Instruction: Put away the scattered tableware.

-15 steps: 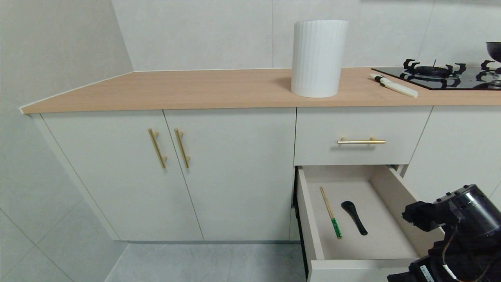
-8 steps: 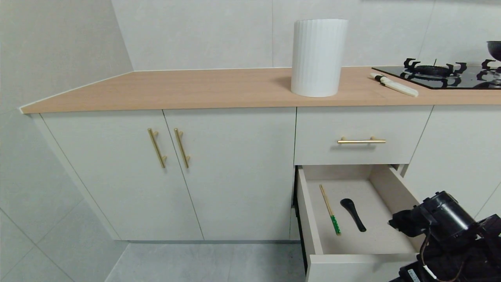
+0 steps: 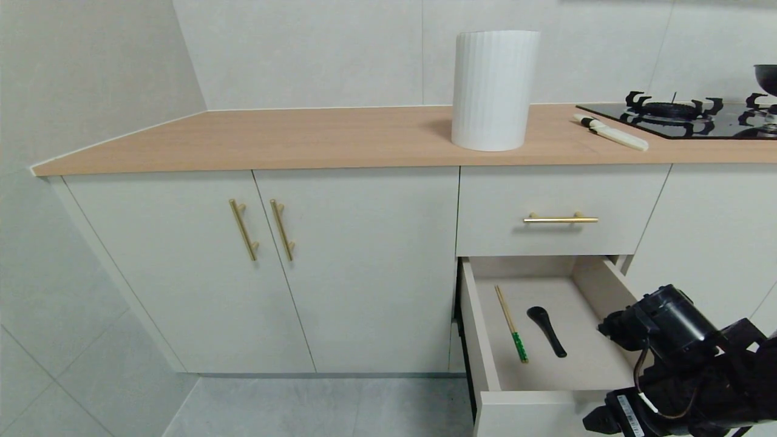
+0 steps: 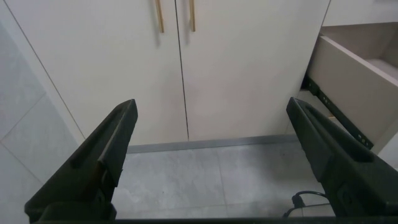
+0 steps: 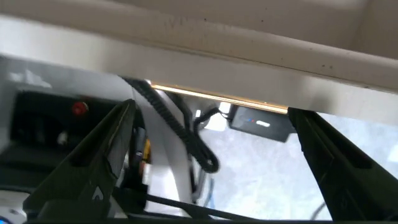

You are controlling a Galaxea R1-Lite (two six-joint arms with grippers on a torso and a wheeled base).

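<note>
The lower drawer [image 3: 481, 340] is seen pulled out beneath the bench [image 3: 303, 136]. On its floor a pair of chopsticks [image 3: 512, 331] with green ends is laid lengthwise, and a black spoon [image 3: 547, 331] is laid just beside them on the right, apart from them. The upper drawer [image 3: 546, 194] is shut.

On the bench a white ribbed canister [image 3: 493, 90] is stood upright, and a knife [image 3: 610, 132] is laid flat between it and the black hob [image 3: 680, 115].

The left hand [image 4: 210, 106] is held low above the grey floor, facing the two cabinet doors [image 4: 186, 68], with its fingers [image 4: 118, 137] spread wide and nothing gripped between them. The right hand [image 5: 210, 111] is likewise spread wide and nothing is held in it. Beyond its fingers [image 5: 118, 137] a pale panel edged by a thin gold bar [image 5: 217, 96] is seen. The right arm [image 3: 674, 352] is placed at the open drawer's right front corner.
</note>
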